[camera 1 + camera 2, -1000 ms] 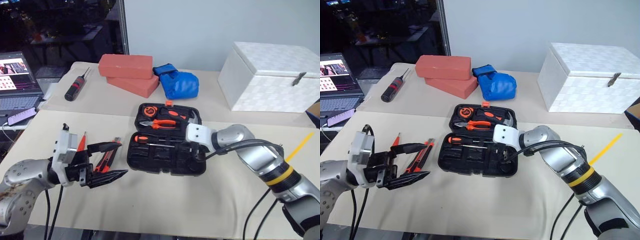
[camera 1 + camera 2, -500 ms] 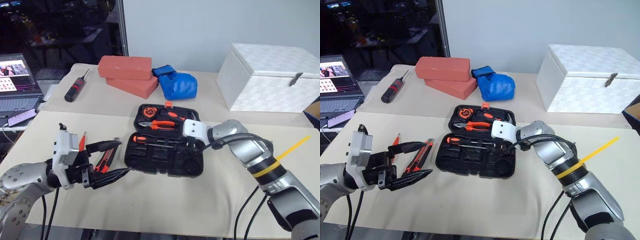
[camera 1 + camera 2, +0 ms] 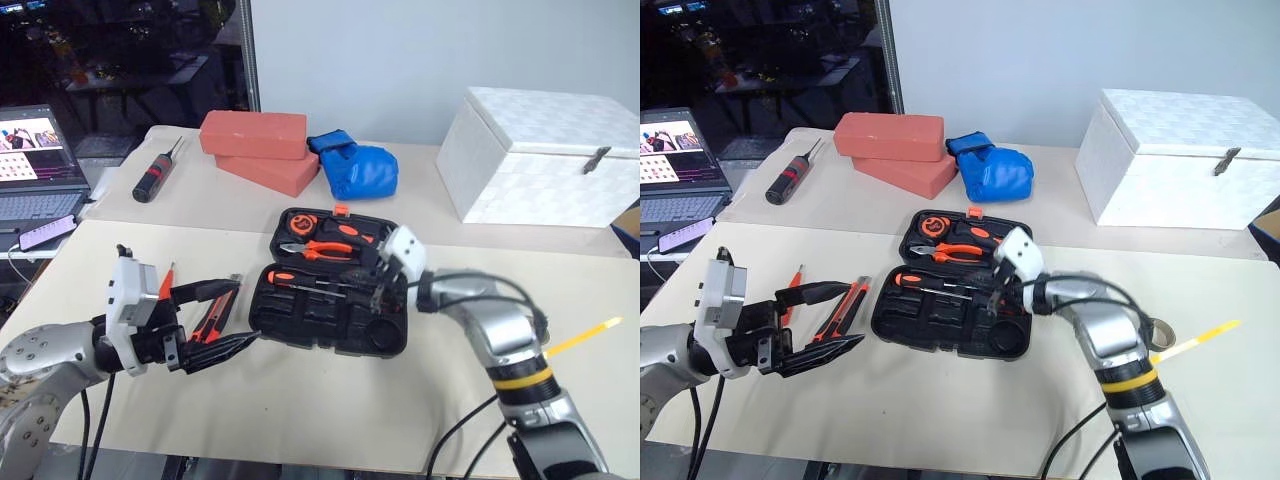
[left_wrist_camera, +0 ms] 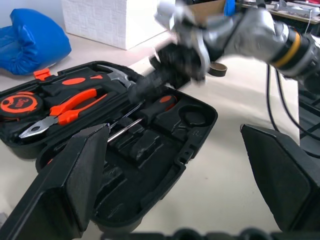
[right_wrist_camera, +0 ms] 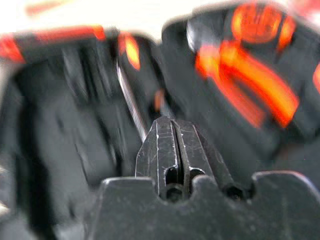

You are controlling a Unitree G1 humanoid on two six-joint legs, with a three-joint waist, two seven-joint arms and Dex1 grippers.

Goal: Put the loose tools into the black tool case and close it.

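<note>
1. Black tool case (image 3: pixel 330 300) lies open at frame centre on the cream table (image 3: pixel 330 400); both halves flat, hinge across the middle, small orange latch (image 3: pixel 339 210) on the far edge.
2. Left gripper (image 3: pixel 222 320), lower left of frame: fingers spread wide, nothing between them. It hangs just left of the case's near-left corner and over the loose tools.
3. Right gripper (image 3: pixel 378 285) reaches in from the lower right to the right part of the case. Fingers (image 5: pixel 172 150) pressed together, nothing pinched; tips low over the hinge line beside the hammer. Contact with the case cannot be told.
4. Count, in case: two slim screwdrivers (image 3: pixel 305 281) in the near half; one pair of pliers (image 3: pixel 320 247), one tape measure (image 3: pixel 298 221), one hammer (image 4: pixel 117 75) in the far half. Several near-half recesses bare.
5. Count, loose, left of the case: one utility knife (image 3: pixel 840 311), one orange tool (image 3: pixel 791 285), both partly hidden by the left gripper.
6. Open table in front of the case and to the right of the right arm.
7. Far side: two red bricks (image 3: pixel 255 145) stacked, one blue glove (image 3: pixel 358 168), one white box (image 3: pixel 540 155), one black screwdriver with red band (image 3: pixel 153 178). One laptop (image 3: pixel 35 165) at the left edge.
</note>
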